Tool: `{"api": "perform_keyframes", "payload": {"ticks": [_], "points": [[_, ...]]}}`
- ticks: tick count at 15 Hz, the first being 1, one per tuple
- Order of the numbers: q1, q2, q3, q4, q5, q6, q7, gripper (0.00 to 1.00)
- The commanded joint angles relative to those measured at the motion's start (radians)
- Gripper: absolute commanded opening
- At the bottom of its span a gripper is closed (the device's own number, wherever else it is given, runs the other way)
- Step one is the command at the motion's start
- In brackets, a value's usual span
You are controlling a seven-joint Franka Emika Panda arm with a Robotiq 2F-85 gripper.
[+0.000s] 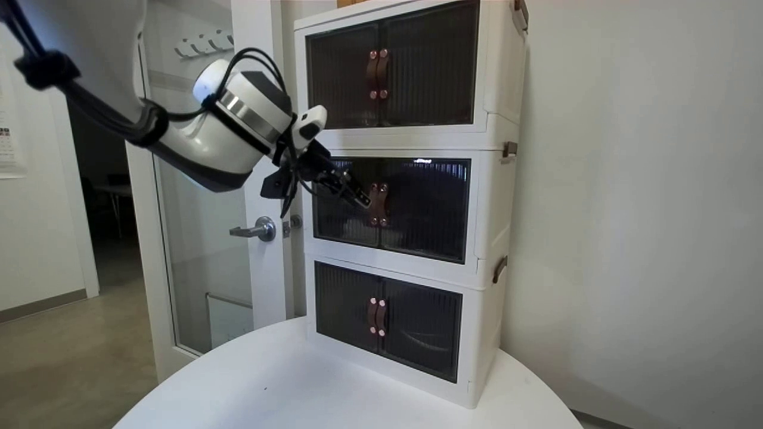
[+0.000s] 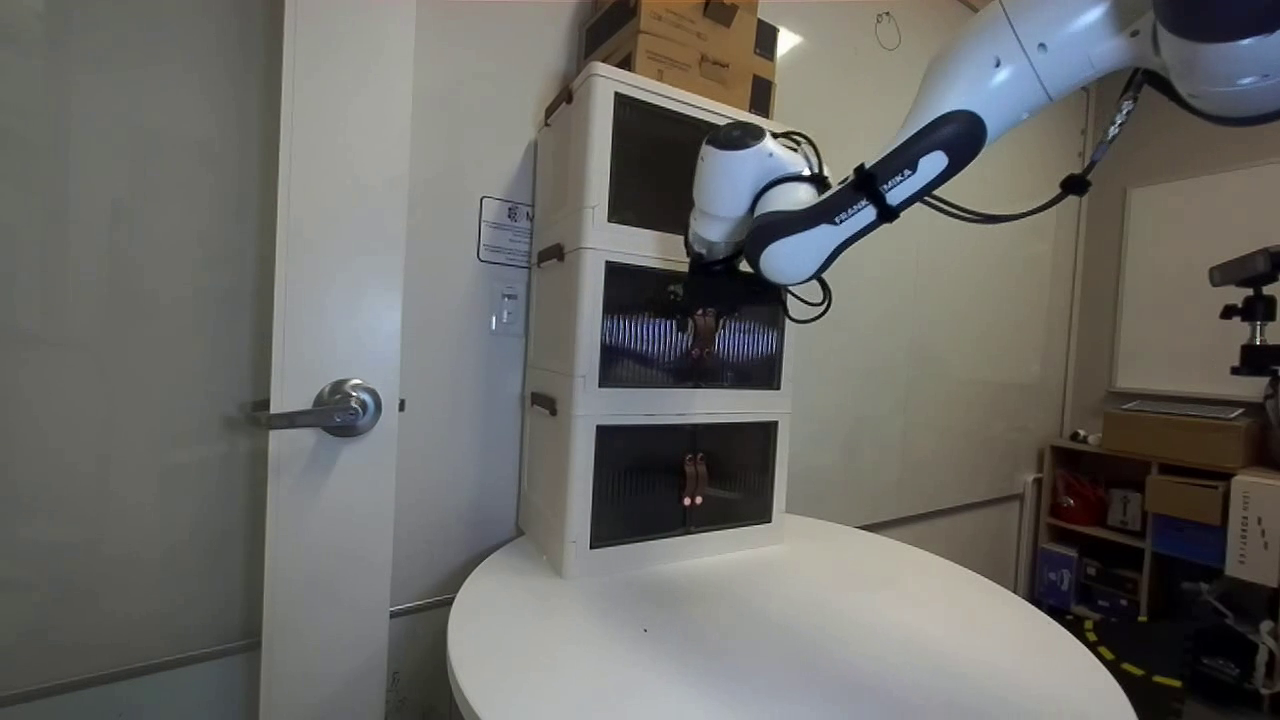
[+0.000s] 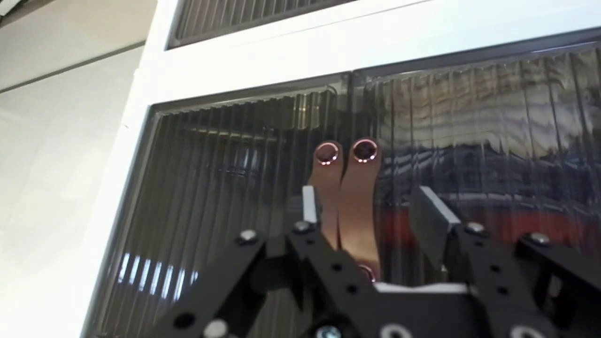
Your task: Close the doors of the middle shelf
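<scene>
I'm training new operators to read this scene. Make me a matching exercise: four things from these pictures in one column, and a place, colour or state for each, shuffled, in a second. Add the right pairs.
Things
1. tool
2. middle doors
3. cardboard boxes
4. table

Places, colours, states
A. on top of the shelf stack
B. jaws apart
C. white, under the shelf stack
D. dark, with ribbed panels

Right pairs: 1-B, 2-D, 3-A, 4-C
</scene>
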Motion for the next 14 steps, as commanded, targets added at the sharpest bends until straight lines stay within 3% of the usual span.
{"api": "perform_keyframes", "payload": {"ticks": [1, 3, 8, 9, 10, 14], "points": [[-0.227, -0.154, 0.204, -0.157, 0.219, 0.048, -0.272, 0.84], [-0.371, -0.204, 0.348, -0.195, 0.372, 0.038, -0.431, 0.98], [-0.736, -0.244, 0.729, -0.200, 0.783, -0.064, -0.823, 1.00], [-0.523, -0.390, 0.419, -0.219, 0.810, -0.171, -0.801, 1.00], [-0.554, -0.413, 0.419, -0.230, 0.837, -0.201, -0.837, 1.00], [-0.358, -0.492, 0.106, -0.226, 0.758, -0.431, -0.864, 1.00]]}}
